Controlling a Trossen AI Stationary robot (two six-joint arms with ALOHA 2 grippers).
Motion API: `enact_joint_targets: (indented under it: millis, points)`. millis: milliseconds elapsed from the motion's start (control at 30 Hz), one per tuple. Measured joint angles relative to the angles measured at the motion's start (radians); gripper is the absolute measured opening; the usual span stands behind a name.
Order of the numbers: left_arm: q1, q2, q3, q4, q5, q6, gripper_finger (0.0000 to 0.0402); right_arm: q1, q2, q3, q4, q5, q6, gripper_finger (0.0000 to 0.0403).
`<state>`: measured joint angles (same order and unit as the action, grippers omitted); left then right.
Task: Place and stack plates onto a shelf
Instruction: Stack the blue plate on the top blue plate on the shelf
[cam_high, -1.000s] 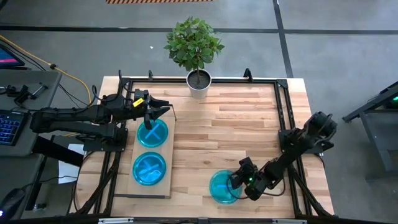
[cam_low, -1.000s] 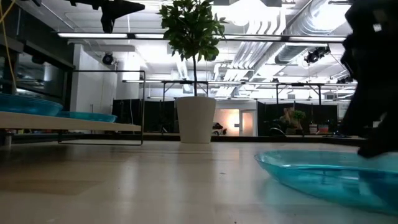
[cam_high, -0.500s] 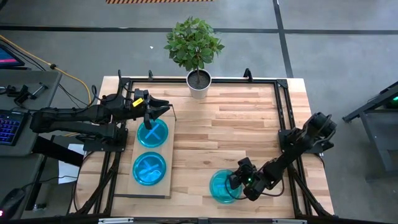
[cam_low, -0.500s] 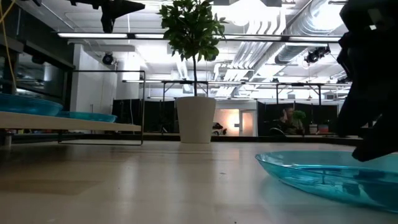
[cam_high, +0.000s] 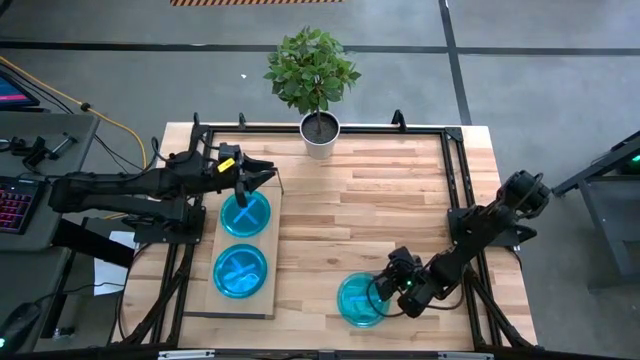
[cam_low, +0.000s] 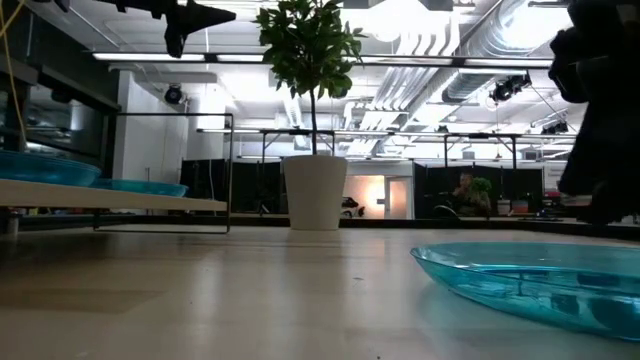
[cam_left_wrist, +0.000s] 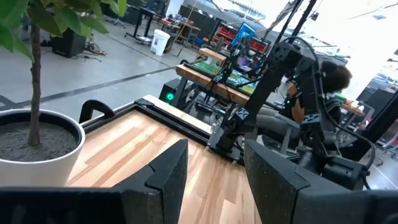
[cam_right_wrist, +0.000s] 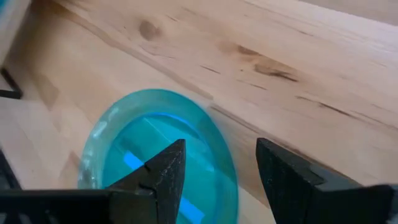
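The right gripper (cam_high: 385, 291) hangs low over the near part of the butcher-block tabletop (cam_high: 380, 200), its two dark fingers (cam_right_wrist: 166, 168) parted with nothing between them. Directly ahead of and beneath those fingertips lies the loose plate (cam_high: 360, 299), a translucent cyan round sitting flat on the wood; in the right wrist view its rim runs under the gap between the fingers, but neither finger is seen pinching it, and the low view shows the plate (cam_low: 540, 285) resting on the table rather than lifted. Well apart from this gripper, across the table on the left arm's side, the shelf (cam_high: 246, 250) already carries two stacks of plates: the far stack (cam_high: 245, 214) and the near stack (cam_high: 241, 270); how many plates each holds cannot be counted. The left gripper (cam_high: 262, 172) hovers beyond the far stack, toward the white plant pot (cam_high: 320, 133), its fingers spread and empty, so that arm looks to be waiting. The step in hand appears to be picking up the last plate. The next move probably calls for bringing one finger under the plate's raised rim and the other over it, closing on that edge, then lifting and carrying it across to one of the stacks.
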<state>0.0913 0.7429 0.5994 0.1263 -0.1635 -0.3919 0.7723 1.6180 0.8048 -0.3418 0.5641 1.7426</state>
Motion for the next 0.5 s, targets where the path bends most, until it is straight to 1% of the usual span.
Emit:
enact_joint_targets:
  millis: [333, 500]
  points:
    - [-0.001, 0.025, 0.000, -0.001, 0.004, -0.026, 0.0147, 0.000, 0.035, -0.002, 0.025, 0.003, 0.007, 0.0181]
    - [0.000, 0.025, 0.000, 0.007, 0.004, -0.027, 0.0147, 0.000, 0.084, -0.002, 0.098, 0.002, 0.006, 0.0181]
